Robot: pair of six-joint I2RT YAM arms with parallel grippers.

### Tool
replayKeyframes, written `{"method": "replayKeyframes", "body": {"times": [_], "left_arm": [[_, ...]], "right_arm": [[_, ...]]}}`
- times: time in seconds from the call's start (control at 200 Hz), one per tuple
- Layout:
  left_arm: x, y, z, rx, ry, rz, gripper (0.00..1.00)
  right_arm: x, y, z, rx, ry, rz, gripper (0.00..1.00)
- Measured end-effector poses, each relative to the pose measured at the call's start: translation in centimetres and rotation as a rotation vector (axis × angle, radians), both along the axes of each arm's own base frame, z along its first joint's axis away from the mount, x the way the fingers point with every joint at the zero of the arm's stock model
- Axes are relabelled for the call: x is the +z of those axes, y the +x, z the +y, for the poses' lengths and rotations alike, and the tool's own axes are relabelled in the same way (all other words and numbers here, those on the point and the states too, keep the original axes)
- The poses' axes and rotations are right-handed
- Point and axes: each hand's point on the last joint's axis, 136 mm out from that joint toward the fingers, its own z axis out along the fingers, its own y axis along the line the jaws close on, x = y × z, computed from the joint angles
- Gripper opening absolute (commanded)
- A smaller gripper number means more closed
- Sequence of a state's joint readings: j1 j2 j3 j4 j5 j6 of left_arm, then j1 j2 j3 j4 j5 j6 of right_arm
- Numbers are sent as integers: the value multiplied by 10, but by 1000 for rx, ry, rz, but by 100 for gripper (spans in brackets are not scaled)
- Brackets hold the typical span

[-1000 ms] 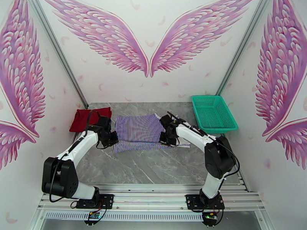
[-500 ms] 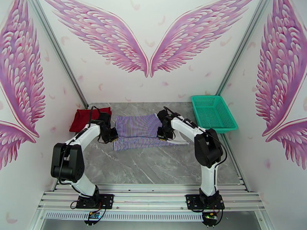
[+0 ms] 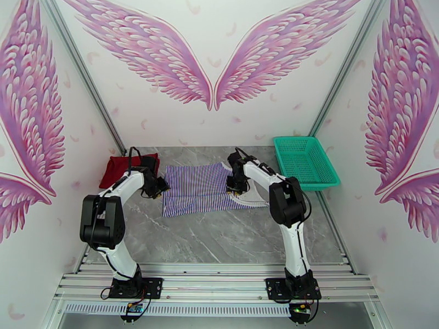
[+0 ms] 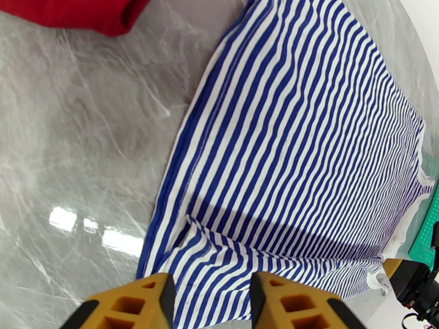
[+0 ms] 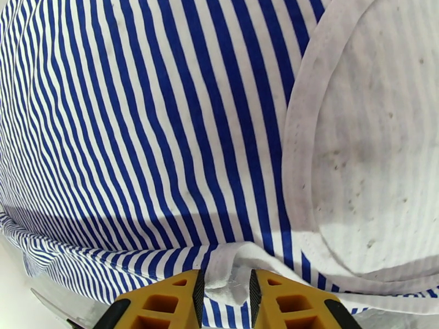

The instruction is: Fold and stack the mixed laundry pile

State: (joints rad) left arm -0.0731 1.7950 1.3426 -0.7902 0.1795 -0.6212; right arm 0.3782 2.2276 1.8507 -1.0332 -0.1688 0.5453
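the striped shirt (image 3: 200, 188) lies spread flat on the grey table (image 3: 219, 237), with a folded-over strip along its near edge, and everything else is placed around it. the dark red t-shirt (image 3: 129, 166) sits bunched just beyond the shirt's far left corner, with bare table between the two. the teal basket (image 3: 296, 139) stands off past the shirt's right side, not touching it. the left gripper (image 3: 161, 188) is low at the shirt's left edge. in its own wrist view the two yellow fingers (image 4: 148, 302) stand well apart above the striped cloth (image 4: 307, 132), which lies slack under the gap with nothing caught between them, so the jaws are open. the right gripper (image 3: 235, 187) is at the shirt's right end, by the neck opening. from its wrist camera the white neck band (image 5: 299, 160) curves just ahead of the fingertips, and the right gripper's (image 5: 225, 281) jaws stand a little apart with a small white pucker of the shirt's cloth rising into the narrow gap. they are parted rather than clamped, and the stripes (image 5: 153, 122) spread smooth away to the left
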Motion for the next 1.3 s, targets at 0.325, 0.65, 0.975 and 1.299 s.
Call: {"method": "replayKeyframes", "body": {"times": [0.325,0.65,0.975,1.299], "left_arm": [[1,-31,-54,-248,20,37,35],[-44,-30,-60,-278,16,124,13],[-68,-19,-34,-239,66,154,9],[-53,0,-19,-237,100,104,9]], "right_arm": [[21,-16,-14,41,15,-19,36],[22,-68,-65,-11,-34,38,35],[25,-74,-157,-183,-164,17,28],[13,-69,-159,-136,-206,31,42]]}}
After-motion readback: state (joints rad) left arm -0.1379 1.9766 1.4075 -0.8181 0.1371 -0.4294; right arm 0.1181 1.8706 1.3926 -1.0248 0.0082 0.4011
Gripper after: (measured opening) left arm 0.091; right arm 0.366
